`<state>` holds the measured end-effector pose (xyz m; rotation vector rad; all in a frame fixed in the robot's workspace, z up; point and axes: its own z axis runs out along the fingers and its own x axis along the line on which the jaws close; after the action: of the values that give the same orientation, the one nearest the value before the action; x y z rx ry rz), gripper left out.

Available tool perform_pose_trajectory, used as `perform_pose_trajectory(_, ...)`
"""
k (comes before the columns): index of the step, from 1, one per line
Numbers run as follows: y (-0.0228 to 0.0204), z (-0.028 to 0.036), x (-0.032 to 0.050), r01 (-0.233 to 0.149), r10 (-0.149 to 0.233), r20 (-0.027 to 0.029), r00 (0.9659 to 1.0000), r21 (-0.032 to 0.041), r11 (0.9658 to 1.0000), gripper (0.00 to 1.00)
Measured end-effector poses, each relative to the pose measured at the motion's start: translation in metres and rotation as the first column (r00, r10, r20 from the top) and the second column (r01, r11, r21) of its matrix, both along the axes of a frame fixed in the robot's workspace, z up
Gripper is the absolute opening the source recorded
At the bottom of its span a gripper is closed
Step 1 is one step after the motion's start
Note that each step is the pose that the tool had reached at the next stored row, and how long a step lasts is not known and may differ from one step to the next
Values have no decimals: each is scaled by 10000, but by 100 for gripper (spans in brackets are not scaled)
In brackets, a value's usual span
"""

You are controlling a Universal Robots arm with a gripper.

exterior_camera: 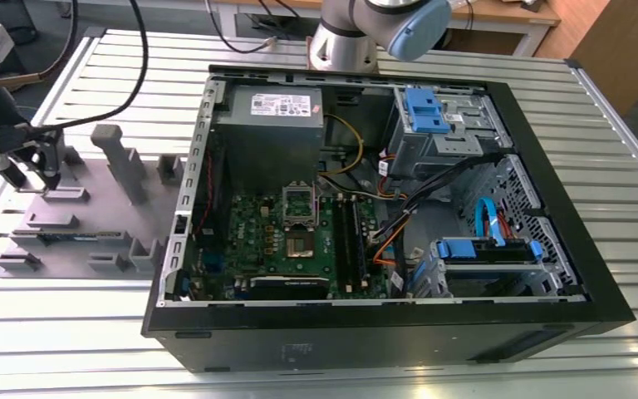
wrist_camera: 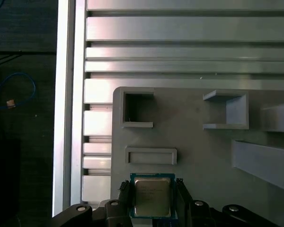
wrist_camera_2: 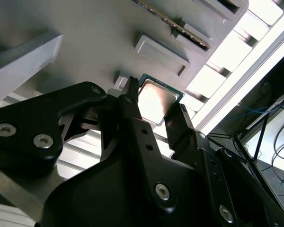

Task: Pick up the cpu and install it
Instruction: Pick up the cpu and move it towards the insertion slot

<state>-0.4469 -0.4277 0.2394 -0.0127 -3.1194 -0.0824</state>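
I see the end effector (wrist_camera: 152, 185) clamped on the cpu (wrist_camera_2: 156, 99), at the fixture (exterior_camera: 97, 218), exterior view's left.

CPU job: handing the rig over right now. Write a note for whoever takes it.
Gripper: low over the grey fixture at the exterior view's left, positioned around the cpu. It is clamped on the cpu.
Cpu: metal top up, near the fixture's edge in both wrist views. I cannot tell whether it is lifted or resting.
Done: gripper is at the cpu.
Left: the cpu is not in the socket on the board inside the open case, so the install is not done.
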Motion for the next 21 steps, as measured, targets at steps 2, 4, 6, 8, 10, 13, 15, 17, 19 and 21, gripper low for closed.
perform_pose_trajectory(2, 0, 28, 0, 0, 0, 1, 10000, 1, 10000, 47)
perform_pose_trajectory(4, 0, 67, 0, 0, 0, 1, 10000, 1, 10000, 47)
perform_pose_trajectory(6, 0, 112, 0, 0, 0, 0, 10000, 0, 10000, 47)
perform_pose_trajectory(8, 0, 160, 0, 0, 0, 1, 10000, 1, 10000, 47)
perform_pose_trajectory(10, 0, 206, 0, 0, 0, 0, 10000, 0, 10000, 47)
perform_pose_trajectory(13, 0, 269, 0, 0, 0, 1, 10000, 0, 10000, 47)
perform_pose_trajectory(15, 0, 311, 0, 0, 0, 0, 10000, 0, 10000, 47)
perform_pose_trajectory(17, 0, 351, 0, 0, 0, 0, 10000, 0, 10000, 47)
perform_pose_trajectory(19, 0, 388, 0, 0, 0, 0, 10000, 0, 10000, 47)
perform_pose_trajectory(21, 0, 426, 0, 0, 0, 0, 10000, 0, 10000, 47)
